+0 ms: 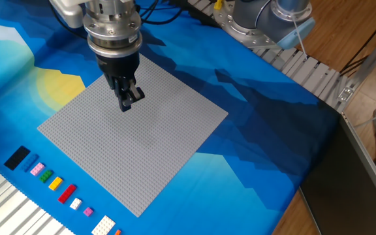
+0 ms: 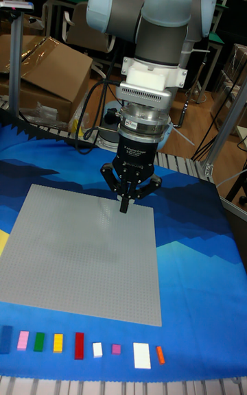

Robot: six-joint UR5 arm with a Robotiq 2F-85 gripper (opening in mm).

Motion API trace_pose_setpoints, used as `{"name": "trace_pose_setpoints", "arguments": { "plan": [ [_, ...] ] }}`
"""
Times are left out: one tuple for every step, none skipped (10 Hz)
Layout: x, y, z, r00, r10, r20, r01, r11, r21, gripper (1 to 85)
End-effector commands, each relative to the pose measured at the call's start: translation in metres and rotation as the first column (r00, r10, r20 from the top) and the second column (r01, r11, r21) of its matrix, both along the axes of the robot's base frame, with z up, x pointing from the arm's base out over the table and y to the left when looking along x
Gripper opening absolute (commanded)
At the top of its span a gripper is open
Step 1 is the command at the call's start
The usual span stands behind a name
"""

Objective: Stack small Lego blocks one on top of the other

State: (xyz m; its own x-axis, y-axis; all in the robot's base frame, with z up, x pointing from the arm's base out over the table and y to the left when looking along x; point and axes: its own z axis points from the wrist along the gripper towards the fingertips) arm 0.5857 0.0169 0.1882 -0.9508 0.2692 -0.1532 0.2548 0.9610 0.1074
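The small Lego blocks lie in a row along the lower left edge of the fixed view, off the grey baseplate [image 1: 132, 134], on the blue cloth of the tabletop [image 1: 266, 124]. The black block [image 1: 17, 157] is the leftmost of the row and the blue block [image 1: 31, 165] sits just beside it; their long axes run crosswise to the row. The other coloured bricks [image 1: 67, 193] follow toward the bottom of the frame.

My tool [image 1: 126, 99] hangs over the upper part of the baseplate, pointing straight down, well apart from the row. From it, the blocks lie toward the lower left of the fixed view, across the plate's near corner.

My fingers are drawn together at the tip, clenched. Something dark shows between them, but I cannot tell whether it is a brick or the fingertips themselves. In the tall view the tip stands well above the plate; it does not touch.
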Motion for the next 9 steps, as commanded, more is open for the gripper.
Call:
{"name": "trace_pose_setpoints", "arguments": {
  "plan": [
    [0.003, -0.002, 0.002, 1.000, 0.016, 0.013, -0.016, 1.000, -0.008, 1.0],
    [-0.001, -0.004, 0.000, 0.999, 0.045, -0.009, -0.045, 0.999, -0.014, 1.0],
    [0.007, -0.019, -0.005, 0.996, 0.082, -0.026, -0.082, 0.997, -0.014, 1.0],
    [0.019, -0.033, -0.012, 0.992, 0.120, -0.037, -0.121, 0.993, -0.009, 1.0],
    [0.036, -0.047, -0.020, 0.987, 0.156, -0.049, -0.156, 0.988, -0.012, 1.0],
    [0.050, -0.053, -0.028, 0.985, 0.165, -0.049, -0.167, 0.985, -0.035, 1.0],
    [0.061, -0.054, -0.036, 0.985, 0.165, -0.053, -0.168, 0.984, -0.067, 1.0],
    [0.068, -0.047, -0.041, 0.986, 0.159, -0.054, -0.162, 0.985, -0.056, 1.0],
    [0.073, -0.044, -0.048, 0.986, 0.156, -0.060, -0.160, 0.985, -0.064, 1.0]
  ]
}}
